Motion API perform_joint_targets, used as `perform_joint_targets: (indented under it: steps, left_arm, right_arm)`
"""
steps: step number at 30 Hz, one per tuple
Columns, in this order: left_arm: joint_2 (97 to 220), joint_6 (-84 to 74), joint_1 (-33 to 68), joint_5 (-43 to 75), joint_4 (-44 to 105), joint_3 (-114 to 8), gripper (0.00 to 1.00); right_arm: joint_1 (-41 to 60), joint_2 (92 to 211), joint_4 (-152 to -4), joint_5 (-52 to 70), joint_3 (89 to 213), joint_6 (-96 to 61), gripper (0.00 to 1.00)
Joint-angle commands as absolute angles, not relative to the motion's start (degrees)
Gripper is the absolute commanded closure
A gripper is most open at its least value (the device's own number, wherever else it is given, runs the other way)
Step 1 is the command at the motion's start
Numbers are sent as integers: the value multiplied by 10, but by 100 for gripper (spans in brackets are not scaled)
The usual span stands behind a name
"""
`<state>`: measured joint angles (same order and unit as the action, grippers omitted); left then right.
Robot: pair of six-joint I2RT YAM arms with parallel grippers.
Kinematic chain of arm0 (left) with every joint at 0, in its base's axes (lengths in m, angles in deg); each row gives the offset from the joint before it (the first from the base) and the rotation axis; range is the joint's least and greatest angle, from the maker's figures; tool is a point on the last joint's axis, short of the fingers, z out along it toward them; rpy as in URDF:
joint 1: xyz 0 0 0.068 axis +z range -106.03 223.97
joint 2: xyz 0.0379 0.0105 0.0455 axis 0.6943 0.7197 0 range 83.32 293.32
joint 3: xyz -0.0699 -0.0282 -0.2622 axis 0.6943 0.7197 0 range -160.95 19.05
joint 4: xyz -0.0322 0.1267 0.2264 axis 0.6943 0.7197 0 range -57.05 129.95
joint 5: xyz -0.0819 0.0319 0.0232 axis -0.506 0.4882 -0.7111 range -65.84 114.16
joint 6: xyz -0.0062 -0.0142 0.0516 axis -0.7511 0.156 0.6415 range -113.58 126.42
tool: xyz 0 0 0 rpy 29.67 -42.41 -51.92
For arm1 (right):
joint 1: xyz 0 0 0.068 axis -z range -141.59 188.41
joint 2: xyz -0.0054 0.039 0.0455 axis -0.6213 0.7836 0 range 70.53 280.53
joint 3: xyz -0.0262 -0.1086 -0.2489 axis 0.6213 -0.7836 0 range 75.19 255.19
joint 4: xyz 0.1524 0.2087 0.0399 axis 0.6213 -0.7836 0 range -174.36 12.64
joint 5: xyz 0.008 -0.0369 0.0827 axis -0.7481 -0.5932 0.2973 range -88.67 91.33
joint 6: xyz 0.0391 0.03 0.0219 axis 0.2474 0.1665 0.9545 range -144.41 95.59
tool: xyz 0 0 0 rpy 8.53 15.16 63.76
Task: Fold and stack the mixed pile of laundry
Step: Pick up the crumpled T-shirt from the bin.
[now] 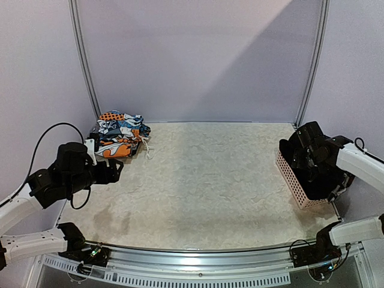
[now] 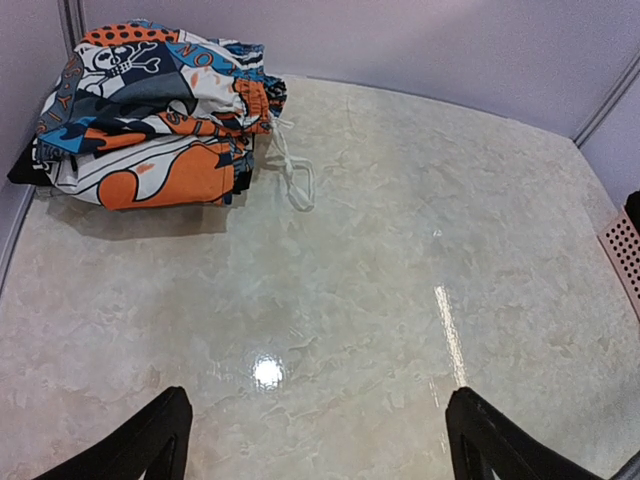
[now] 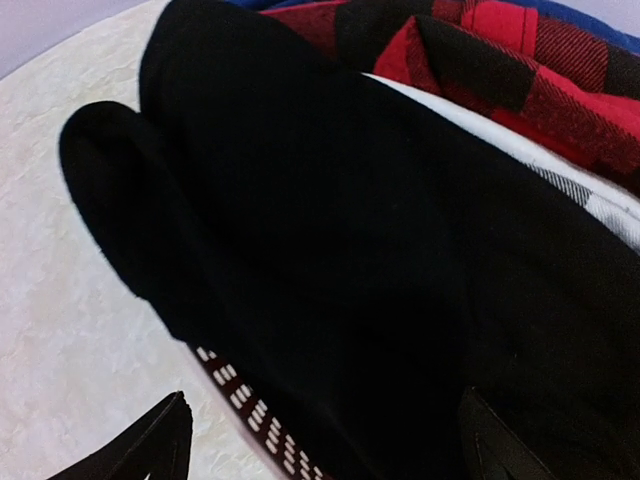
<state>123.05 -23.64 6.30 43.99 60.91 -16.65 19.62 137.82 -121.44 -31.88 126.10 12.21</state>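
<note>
A folded stack of orange-blue-white printed pieces [image 1: 120, 135] lies at the back left corner of the table; it also shows in the left wrist view [image 2: 150, 120], with a white drawstring [image 2: 295, 180] trailing off it. My left gripper [image 1: 116, 170] is open and empty just in front of that stack, its jaws wide apart over bare table [image 2: 315, 450]. The pink perforated basket [image 1: 292, 178] stands at the right edge. In the right wrist view a large black garment [image 3: 350, 250] fills it, over a red plaid piece [image 3: 480, 50] and a checked piece [image 3: 600, 205]. My right gripper [image 3: 320, 455] is open just above the black garment.
The table [image 1: 204, 180] is beige and marbled, closed in by lilac walls at the back and sides with metal posts in the back corners. The basket rim [image 3: 250, 410] runs under my right gripper. A metal rail runs along the near edge.
</note>
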Motion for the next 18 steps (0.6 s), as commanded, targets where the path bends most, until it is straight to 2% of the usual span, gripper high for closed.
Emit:
perform_joint_targets:
  steps: [1,4,11,13,16,17,18]
  left_arm:
    - [1228,-229,51,440,599,-156,10]
    - [1231,-229,51,440,595,-155,10]
    - [1239,-232,50,440,590,-151,11]
    - [1239,-232,50,440,589,-151,12]
    - [1237,-234,50,437,589,-151,12]
    - [1236,-234,50,436,590,-151,12]
    - [1235,-234,50,436,590,-150,12]
  right_arm:
    - [210,1402,-1204,-350,1253,137,12]
    - [211,1402,-1196,-347,1249,135,26]
    - [211,1392,-1197,-357,1250,130,75]
    - [210,1387,-1196,-358,1249,128,83]
    - [210,1381,-1197,-362,1249,124,91]
    - [210,1379,-1199,-365,1249,123,88]
    - [211,1379,-1201,-372,1249,125,74]
